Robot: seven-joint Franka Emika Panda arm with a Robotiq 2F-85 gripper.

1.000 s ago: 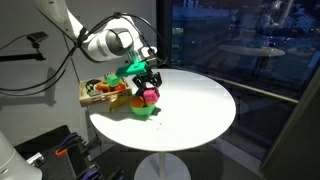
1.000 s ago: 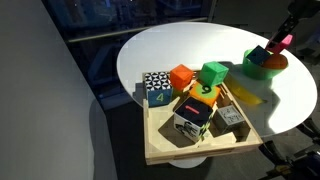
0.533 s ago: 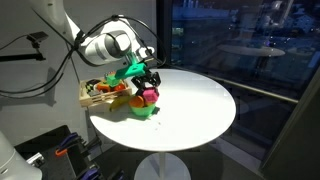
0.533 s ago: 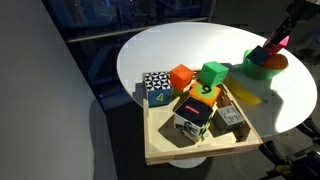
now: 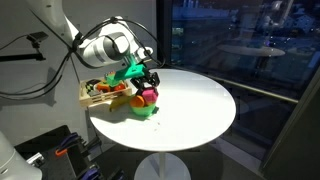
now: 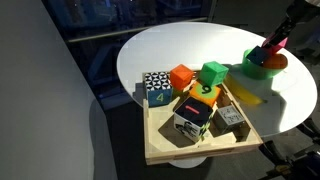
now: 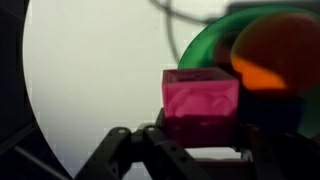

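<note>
In both exterior views, a round white surface (image 5: pixel 195 110), shown from two sides. Carries a wooden tray (image 6: pixel 160 152) at one edge, packed with cubes (image 6: pixel 195 105), some printed, some plain orange and green. Near the tray, a green bowl (image 6: pixel 252 70) with an orange-red ball (image 6: pixel 276 61) inside. Over the bowl's rim, the gripper (image 5: pixel 150 88), clenched on a pink block (image 7: pixel 200 98). Block held clear of the surface, just above the bowl's edge and close beside the ball; touching the ball or not, cannot tell.

Judged from the wrist view: small, light and stiff, with flat faces and a matte skin, so not very slippery. Foam or painted wood — cannot tell which. Unlikely to break or dent under a moderate squeeze. Could twist in the grip if pinched near a corner or an edge. Best taken across two opposite flat faces, near their middle; gripped at present across the lower part, with the top face left showing.
</note>
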